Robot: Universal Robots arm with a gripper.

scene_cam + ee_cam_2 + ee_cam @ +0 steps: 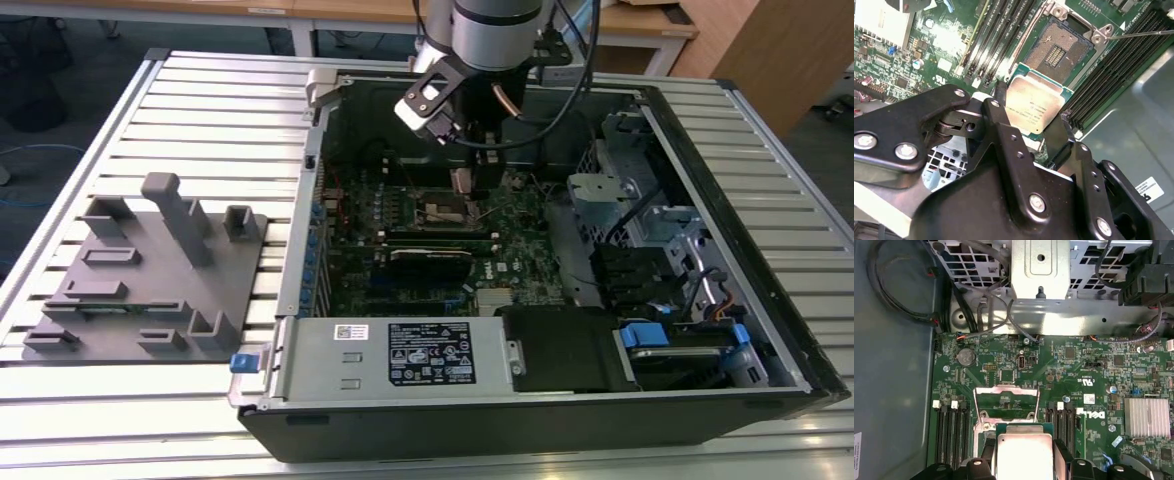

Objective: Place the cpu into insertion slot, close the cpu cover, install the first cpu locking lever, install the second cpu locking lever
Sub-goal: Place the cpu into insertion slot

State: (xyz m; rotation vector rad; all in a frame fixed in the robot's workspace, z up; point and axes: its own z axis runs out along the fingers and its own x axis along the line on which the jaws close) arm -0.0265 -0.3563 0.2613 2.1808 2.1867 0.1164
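Our claw point(1034, 112) is clamped on the cpu point(1036, 102), one black finger point(1004, 125) pressing each of two opposite edges, the silver-grey top turned up toward the camera.

The second wrist view gives us the insertion slot point(1063, 46) just beyond the fingertips. Its contact field is uncovered, and the chip is apart from it, not yet seated. A thin wire lever point(1139, 34) runs out past the slot's far corner.

In the first wrist view the held chip hides most of that slot, yet there we see the cpu cover point(1006, 389) standing open just beyond the claw, green board showing through its cut-out centre.

The exterior view adds the wider setting. The claw hangs inside the open computer case point(534, 425), close above the socket. The case lies on the slatted desk point(200, 100), and a grey fixture point(147, 290) sits well apart from the claw, toward the exterior view's left.
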